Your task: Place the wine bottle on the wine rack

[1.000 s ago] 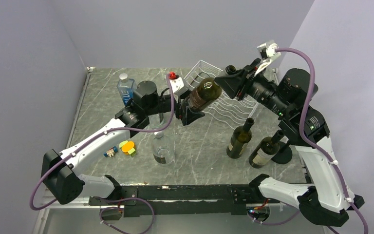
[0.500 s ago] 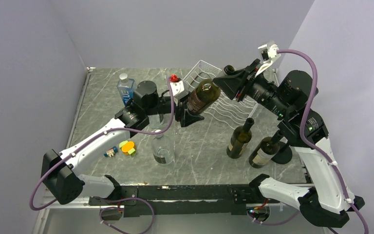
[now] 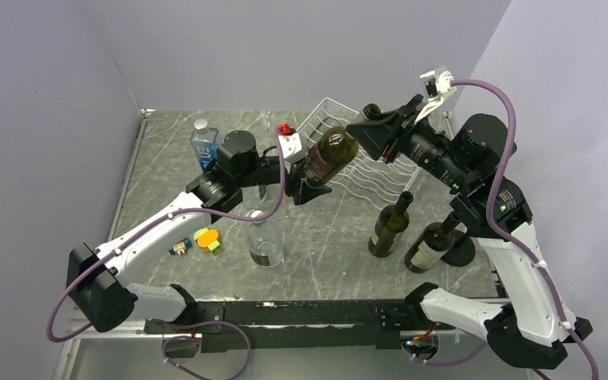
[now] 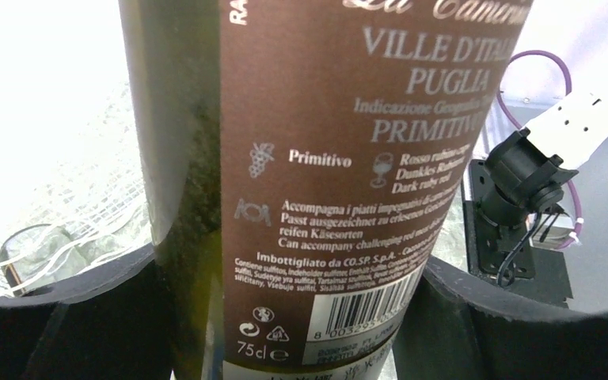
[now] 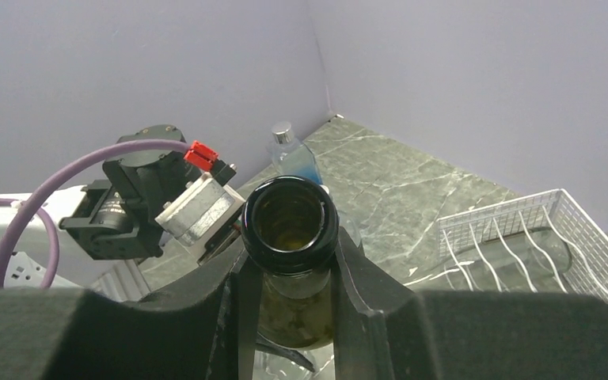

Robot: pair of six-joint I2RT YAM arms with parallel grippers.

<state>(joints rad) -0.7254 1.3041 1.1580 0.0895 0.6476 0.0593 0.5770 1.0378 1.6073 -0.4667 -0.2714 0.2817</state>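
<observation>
A dark green wine bottle with a brown label hangs nearly upright in the air, just in front of the white wire wine rack. My left gripper is shut on its lower body, both black fingers pressed to the glass. The right gripper is shut on the neck under the open mouth, its fingers hugging both sides. In the right wrist view the rack lies to the right, below the bottle.
Two more wine bottles stand right of centre beside a black round base. A clear glass bottle stands near the front centre, and a blue water bottle at the back left. Small coloured pieces lie at the left.
My left gripper's jaws have closed from wide open onto the bottle's lower body. The bottle and the right gripper have shifted only slightly.
</observation>
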